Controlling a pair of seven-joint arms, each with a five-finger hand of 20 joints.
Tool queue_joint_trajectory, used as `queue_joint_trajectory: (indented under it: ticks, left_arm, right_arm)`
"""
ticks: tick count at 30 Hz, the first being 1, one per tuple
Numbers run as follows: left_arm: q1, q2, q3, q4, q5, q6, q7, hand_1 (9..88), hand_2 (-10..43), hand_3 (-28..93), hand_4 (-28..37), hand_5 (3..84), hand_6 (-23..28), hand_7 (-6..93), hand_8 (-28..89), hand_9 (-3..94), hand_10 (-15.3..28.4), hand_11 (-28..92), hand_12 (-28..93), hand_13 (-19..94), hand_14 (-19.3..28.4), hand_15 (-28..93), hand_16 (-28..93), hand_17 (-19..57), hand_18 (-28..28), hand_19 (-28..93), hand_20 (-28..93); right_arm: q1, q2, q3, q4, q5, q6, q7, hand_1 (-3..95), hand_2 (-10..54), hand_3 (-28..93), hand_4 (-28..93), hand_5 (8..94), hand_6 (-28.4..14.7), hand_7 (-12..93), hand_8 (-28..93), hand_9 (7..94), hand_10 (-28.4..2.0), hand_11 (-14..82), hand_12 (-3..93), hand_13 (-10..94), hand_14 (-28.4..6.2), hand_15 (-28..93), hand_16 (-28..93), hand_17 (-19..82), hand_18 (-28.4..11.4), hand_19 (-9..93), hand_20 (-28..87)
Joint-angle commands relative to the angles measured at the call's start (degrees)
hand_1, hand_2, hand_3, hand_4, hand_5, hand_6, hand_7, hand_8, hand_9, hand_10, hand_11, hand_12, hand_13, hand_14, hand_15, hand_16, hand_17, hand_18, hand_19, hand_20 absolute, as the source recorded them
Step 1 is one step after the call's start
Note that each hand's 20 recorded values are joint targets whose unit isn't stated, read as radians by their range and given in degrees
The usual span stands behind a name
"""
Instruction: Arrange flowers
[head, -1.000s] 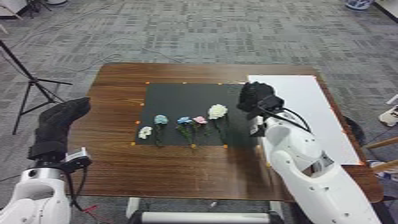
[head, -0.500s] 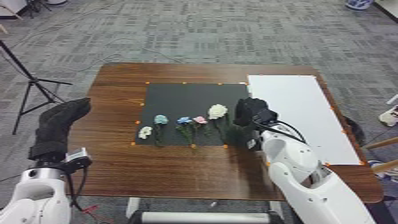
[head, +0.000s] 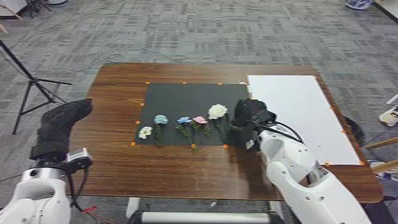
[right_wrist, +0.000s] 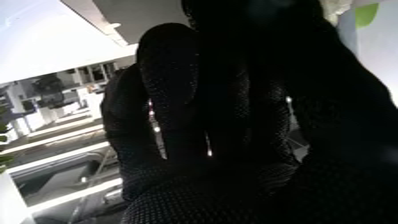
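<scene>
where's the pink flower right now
In the head view, the pink flower lies on the black mat, with a blue flower close on its left and the large white flower on its right.

The wooden table (brown) holds a black mat and white sheet.

"Any text, labels, numbers or signs to tag, head view or right wrist view?"
"None readable, either one."
"Brands?"
"Nope, no legible brand. Tag both: no readable text."
</scene>
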Motion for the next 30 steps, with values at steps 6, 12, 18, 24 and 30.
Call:
queue_joint_trajectory:
  ticks: [6, 12, 18, 24, 30]
  left_arm:
    - [0.0, 0.05, -0.12, -0.28, 0.29, -0.77, -0.35, 27.0, 4.1, 68, -26.1, 51.1, 3.6, 18.6, -8, 48.7, 13.4, 22, 11, 36, 16.7, 20, -2, 3.1, 11.1, 7, 14]
    - [-0.4, 0.02, 0.11, -0.15, 0.23, -0.67, -0.16, 26.9, 4.0, 69, -25.9, 51.1, 3.6, 18.5, -8, 48.6, 13.4, 22, 11, 36, 16.7, 20, -2, 3.1, 11.1, 7, 14]
    - [-0.4, -0.05, 0.12, -0.11, 0.21, -0.65, 0.00, 26.9, 4.0, 69, -25.9, 51.1, 3.5, 18.5, -8, 48.6, 13.4, 22, 11, 36, 16.7, 20, -1, 3.1, 11.1, 7, 14]
    - [-0.4, -0.16, 0.25, -0.02, 0.15, -0.65, 0.17, 26.9, 4.0, 69, -26.0, 51.1, 3.5, 18.6, -8, 48.6, 13.4, 22, 11, 36, 16.7, 20, -2, 3.1, 11.1, 7, 14]
    - [-0.1, -0.28, 0.00, -0.24, 0.15, -0.63, 0.30, 27.0, 4.0, 68, -26.0, 51.2, 3.5, 18.6, -8, 48.6, 13.4, 22, 11, 36, 16.7, 20, -2, 3.1, 11.1, 7, 14]
  right_arm:
    - [0.7, 0.5, 1.1, 0.2, 1.8, -0.1, -2.3, 26.9, -9.5, 67, -15, 79.3, 1.3, 21, -11, 85.3, -12.7, 21.7, 21.2, 66, -13.9, 60, 36, 31, -24.9, 76, 57]
    - [1.4, 1.2, 1.0, 0.2, 0.8, 0.7, -2.8, 28.1, -9.5, 68, -16, 79.4, 1.3, 21, -11, 85.4, -12.8, 21.5, 21.0, 66, -13.9, 60, 36, 31, -25.0, 76, 57]
    - [1.8, 1.6, 0.6, 0.9, -0.3, 2.5, -3.1, 29.4, -9.5, 68, -17, 79.4, 1.5, 21, -11, 85.5, -12.6, 21.6, 20.9, 66, -13.8, 60, 35, 31, -24.8, 76, 57]
    - [1.1, 2.4, -1.4, 3.2, -5.9, 9.1, -4.2, 33.4, -9.5, 69, -18, 78.3, 2.0, 22, -8, 84.9, -11.9, 21.7, 21.1, 66, -13.5, 60, 36, 31, -24.4, 76, 57]
    - [-0.2, 2.8, -2.4, 3.9, -8.1, 6.0, -5.7, 35.3, -9.5, 69, -20, 76.5, 2.0, 23, -2, 83.3, -11.4, 21.8, 20.9, 66, -12.8, 59, 35, 30, -23.9, 75, 57]
